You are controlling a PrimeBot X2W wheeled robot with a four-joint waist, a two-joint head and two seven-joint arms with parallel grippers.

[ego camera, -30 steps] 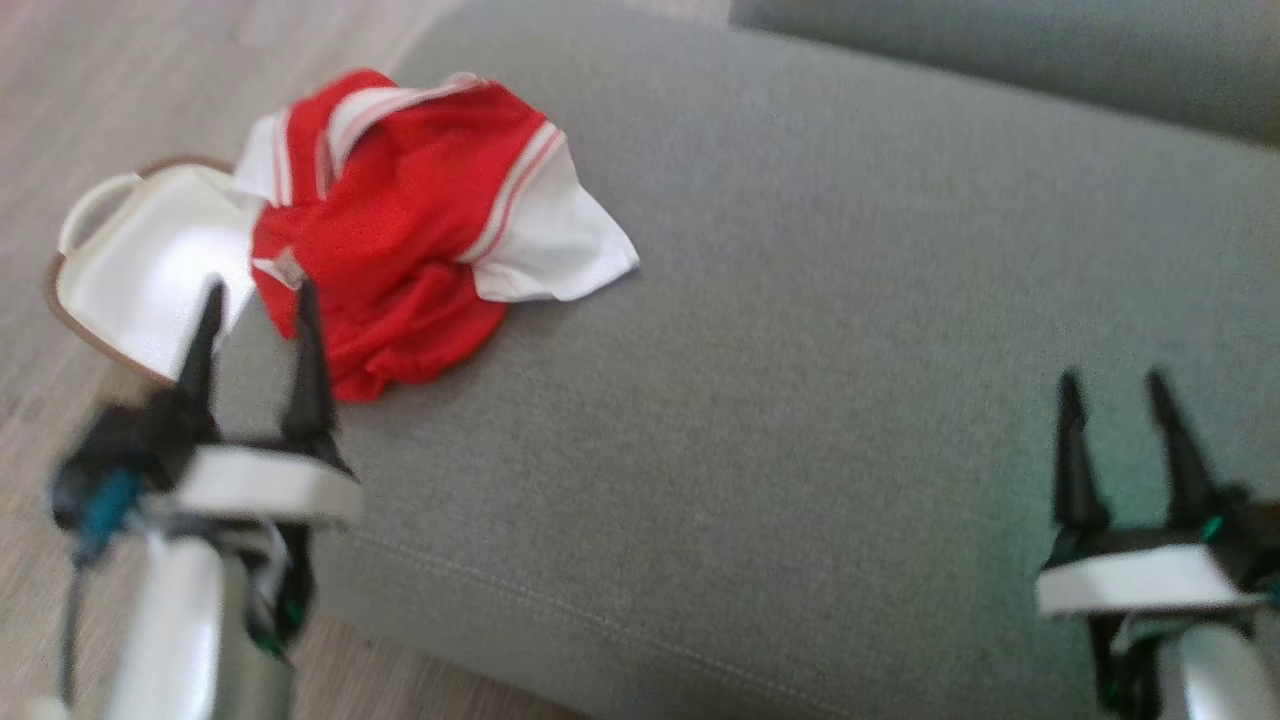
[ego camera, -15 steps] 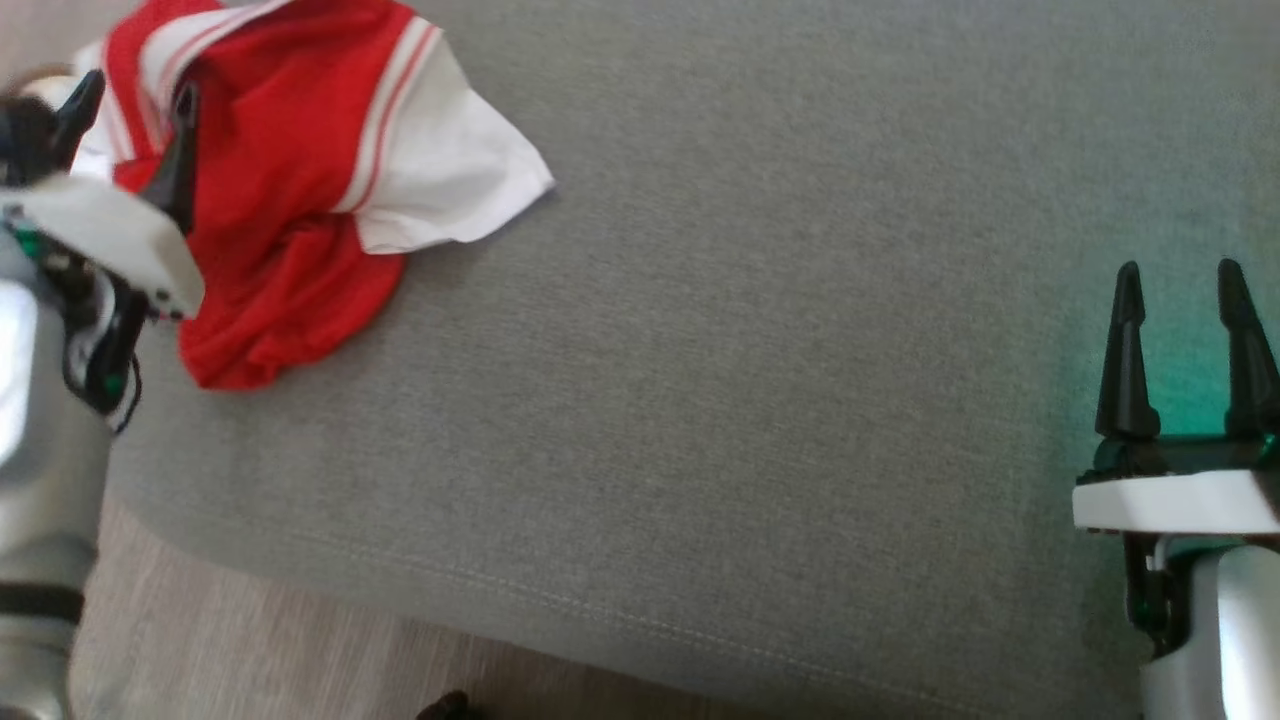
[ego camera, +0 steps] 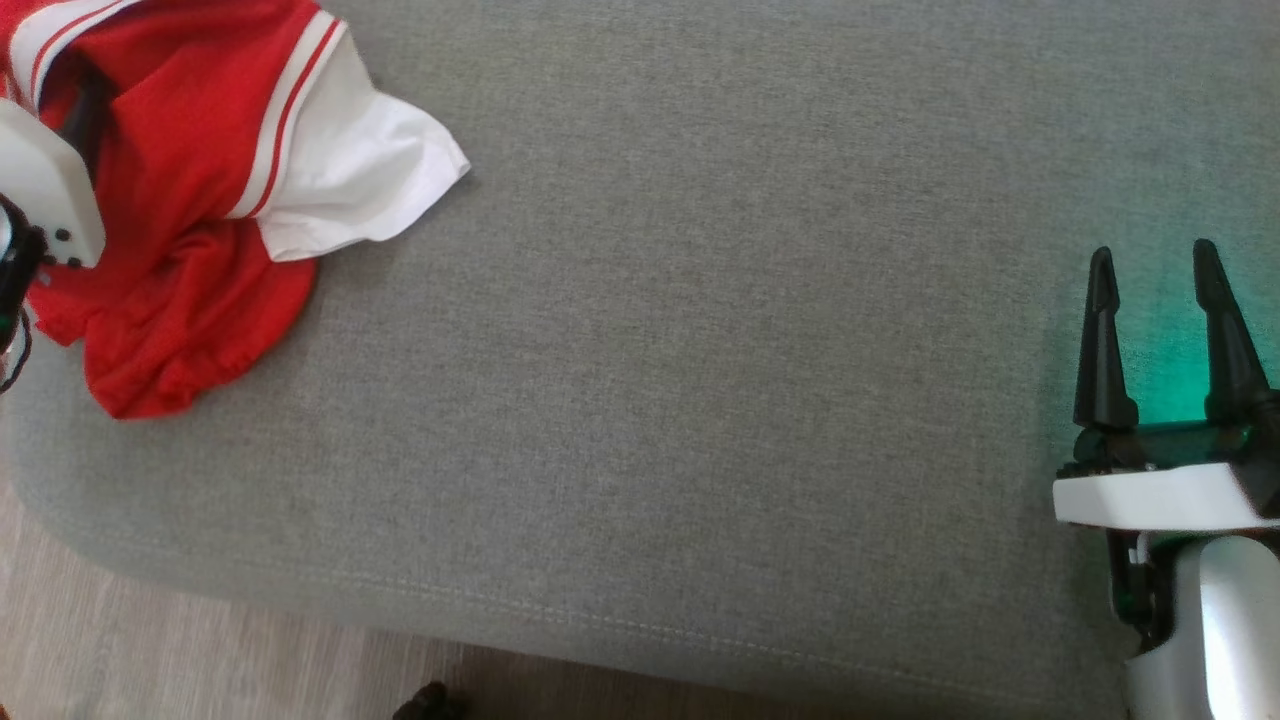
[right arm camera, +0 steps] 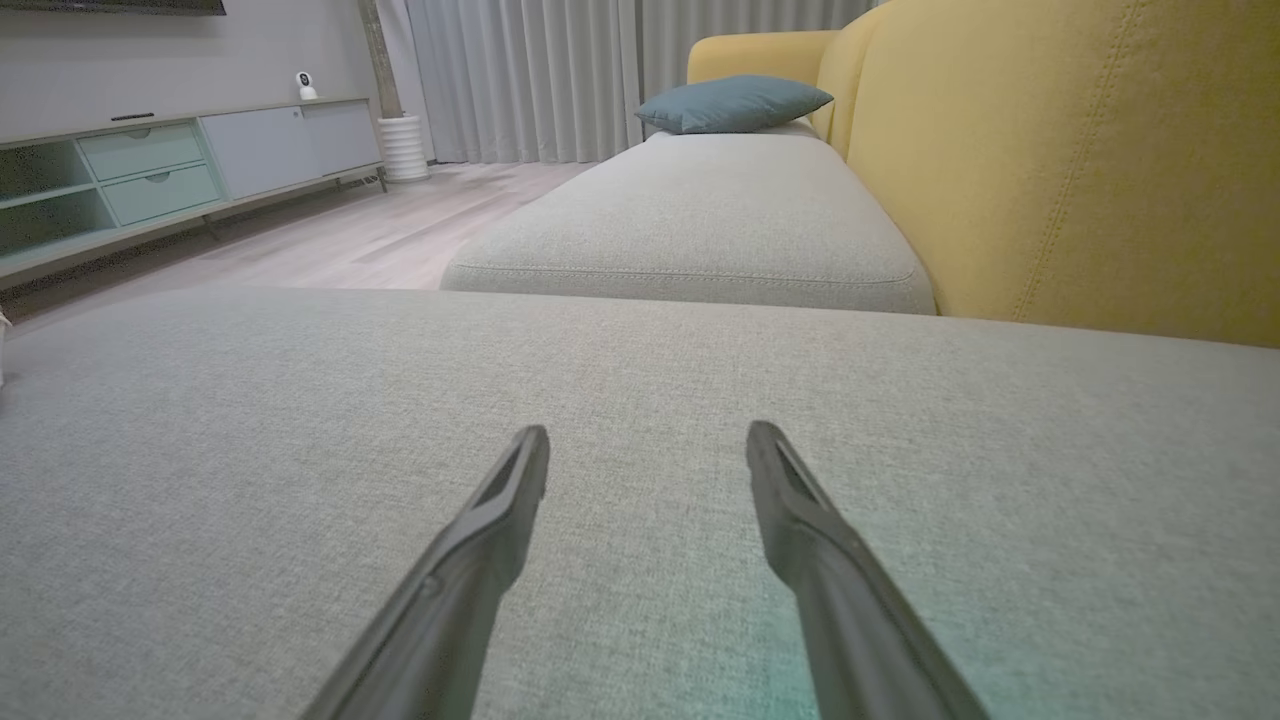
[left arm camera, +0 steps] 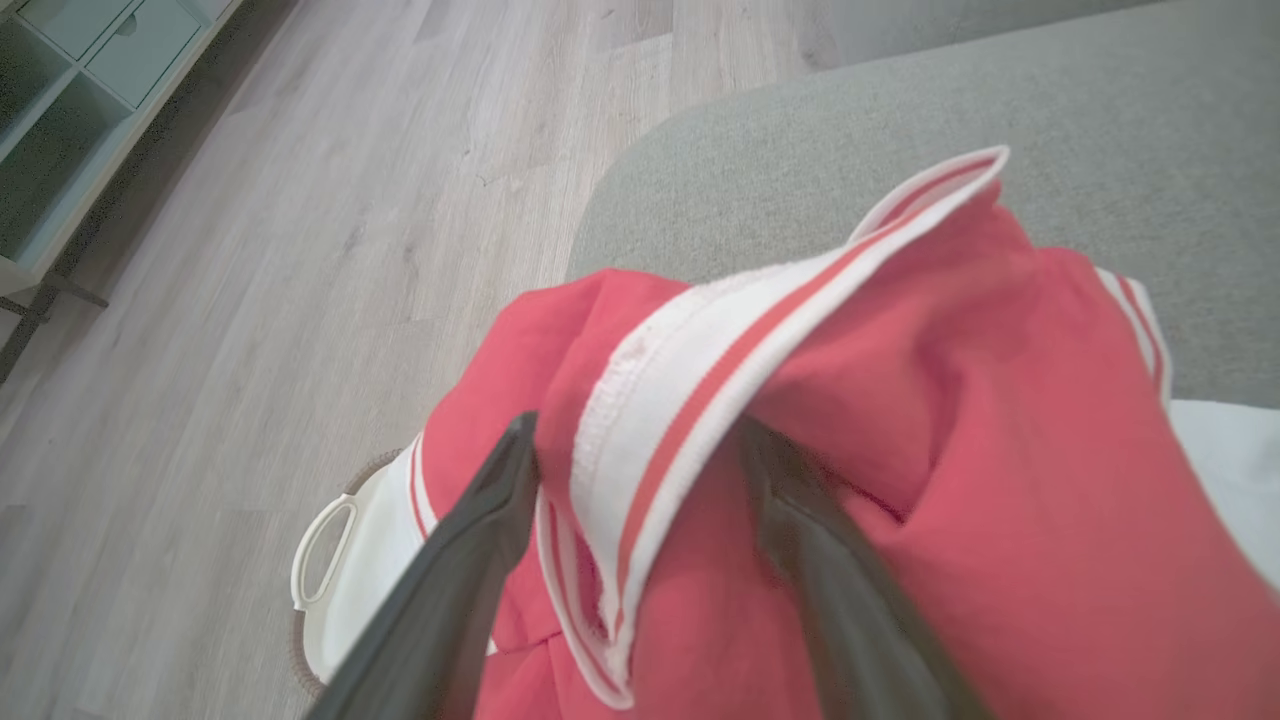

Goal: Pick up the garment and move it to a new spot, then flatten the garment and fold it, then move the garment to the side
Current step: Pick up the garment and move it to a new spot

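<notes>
Beside sofa cushion [ego camera: 700, 350], basket [left arm camera: 385, 575]: white, handled, partly behind garment.
Garment [ego camera: 170, 190]: crumpled, red, white-striped trim, on cushion's left corner.
My left jaws: parted, straddling striped band.
My right jaws: parted, holding nothing.

No readable text, labels, brands or numbers on any surface in these views.
</notes>
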